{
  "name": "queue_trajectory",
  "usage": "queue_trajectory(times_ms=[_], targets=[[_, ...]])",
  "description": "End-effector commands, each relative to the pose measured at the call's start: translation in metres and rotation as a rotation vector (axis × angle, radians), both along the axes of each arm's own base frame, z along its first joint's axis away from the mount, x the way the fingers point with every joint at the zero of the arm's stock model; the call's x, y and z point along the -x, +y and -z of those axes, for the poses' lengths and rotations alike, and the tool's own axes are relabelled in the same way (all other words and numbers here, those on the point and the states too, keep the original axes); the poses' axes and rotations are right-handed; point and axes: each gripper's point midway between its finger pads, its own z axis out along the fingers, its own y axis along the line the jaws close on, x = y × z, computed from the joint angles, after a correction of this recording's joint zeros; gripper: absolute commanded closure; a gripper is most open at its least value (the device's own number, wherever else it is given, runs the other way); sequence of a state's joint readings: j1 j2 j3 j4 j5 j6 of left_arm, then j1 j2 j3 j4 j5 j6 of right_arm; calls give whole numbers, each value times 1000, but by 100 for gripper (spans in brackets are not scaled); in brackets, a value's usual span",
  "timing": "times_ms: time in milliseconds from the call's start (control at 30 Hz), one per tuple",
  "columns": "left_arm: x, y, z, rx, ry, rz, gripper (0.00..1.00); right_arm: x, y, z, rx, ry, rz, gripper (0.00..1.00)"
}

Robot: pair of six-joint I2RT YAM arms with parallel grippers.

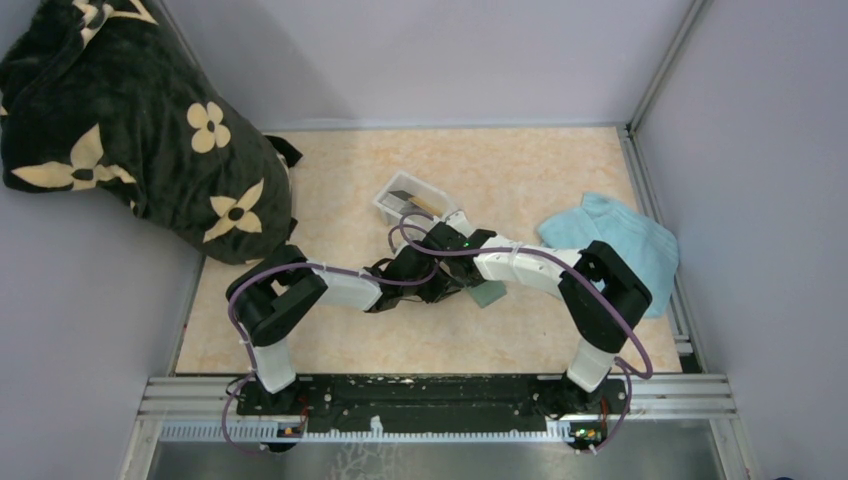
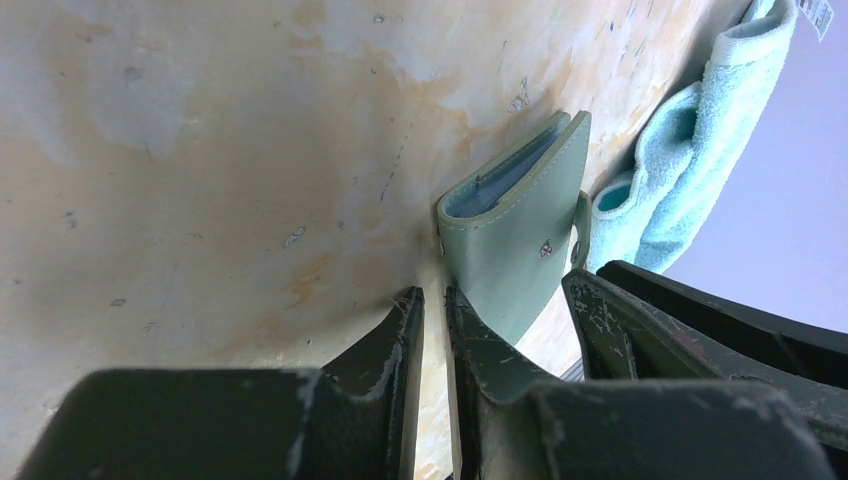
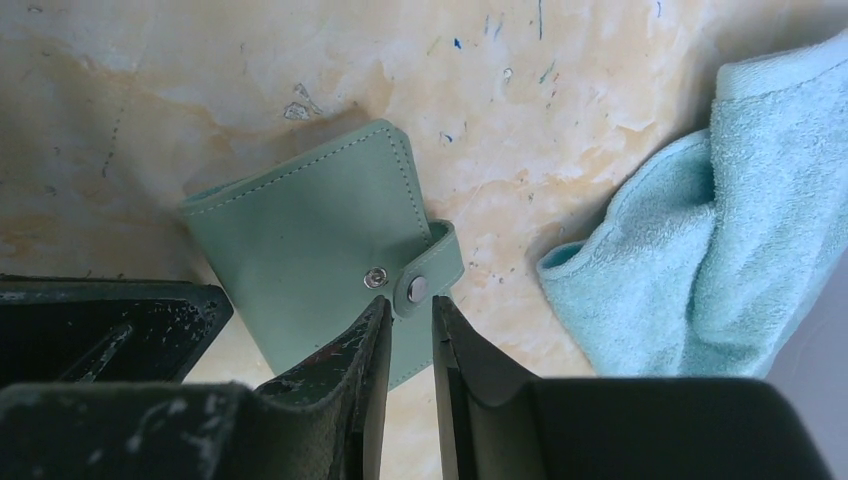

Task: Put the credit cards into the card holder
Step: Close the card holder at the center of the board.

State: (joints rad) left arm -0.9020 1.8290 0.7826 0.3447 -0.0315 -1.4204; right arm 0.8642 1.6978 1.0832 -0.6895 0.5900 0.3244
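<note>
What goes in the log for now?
card holder: folded, strap unsnapped | right jaws: slightly apart at strap | left jaws: slightly apart beside holder

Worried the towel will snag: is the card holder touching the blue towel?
Apart. The right wrist view shows bare table between the card holder and the towel.

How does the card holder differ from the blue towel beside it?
The card holder is smooth, stitched, grey-green, folded flat, its snap strap unfastened; the towel is fluffy, light blue, crumpled. The card holder is much smaller than the towel. Both lie on the table, apart.
</note>
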Motion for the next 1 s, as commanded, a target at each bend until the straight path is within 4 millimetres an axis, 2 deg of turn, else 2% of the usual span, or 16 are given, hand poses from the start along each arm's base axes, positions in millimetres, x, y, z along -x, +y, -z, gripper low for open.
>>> queue_trajectory(times_ms=[0, 733, 967], targets=[[25, 41, 58, -200, 112, 15, 78, -10, 6, -15, -3, -58, 1, 78], [29, 44, 64, -193, 130, 14, 79, -6, 5, 4, 17, -23, 0, 79], [29, 43, 66, -187, 133, 16, 79, -4, 8, 3, -3, -16, -5, 71]])
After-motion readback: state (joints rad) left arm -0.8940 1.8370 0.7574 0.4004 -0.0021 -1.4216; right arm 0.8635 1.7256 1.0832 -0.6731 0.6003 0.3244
